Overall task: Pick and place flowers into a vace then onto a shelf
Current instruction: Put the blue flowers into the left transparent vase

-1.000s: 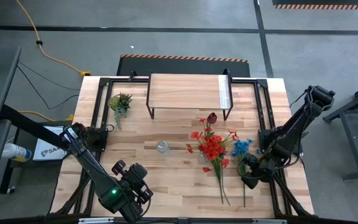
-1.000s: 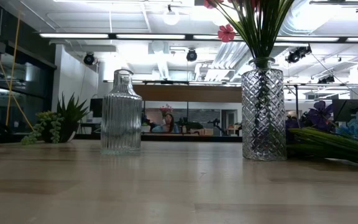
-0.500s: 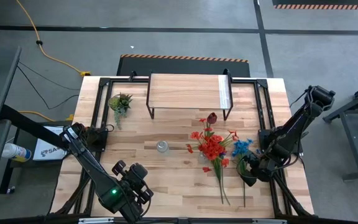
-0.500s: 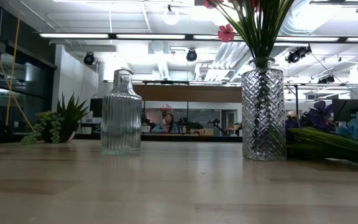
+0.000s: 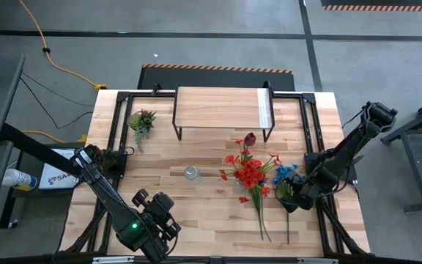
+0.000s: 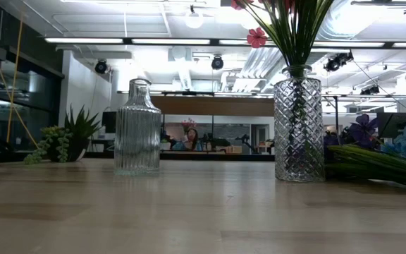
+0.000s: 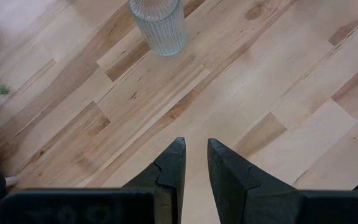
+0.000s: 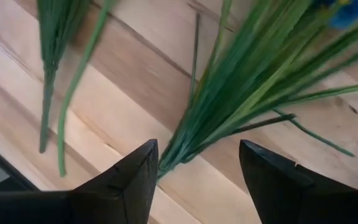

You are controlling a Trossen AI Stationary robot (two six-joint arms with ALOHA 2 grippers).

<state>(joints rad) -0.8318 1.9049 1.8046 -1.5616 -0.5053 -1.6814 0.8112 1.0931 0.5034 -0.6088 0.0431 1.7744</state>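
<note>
- High view: the right gripper (image 5: 290, 199) is seen at the table's right side, over the lower stems of the blue flowers (image 5: 285, 174), which lie flat on the wood.
- In the right wrist view, the jaws are spread wide and nothing is pinched; a bundle of green stems (image 8: 229, 106) runs between and beyond the two fingers (image 8: 123, 180), its cut end just ahead of them.
- The long axis of that bundle is judged to lie slantwise across the gap, so a straight descent and a closing of the jaws should catch it near its end.
- The red flowers (image 5: 249, 174) are already held in the patterned vase (image 6: 299, 127); more stems (image 5: 264, 220) lie loose beside it.
- The right arm is far nearer; the left gripper (image 7: 194, 165) waits at the table's near left, jaws nearly together and empty, facing the ribbed bottle (image 7: 157, 25).
- The shelf (image 5: 222, 108) stands bare at the far edge.
- Blooms are cut off in the right wrist view; whether the fingers touch the stems cannot be told.
</note>
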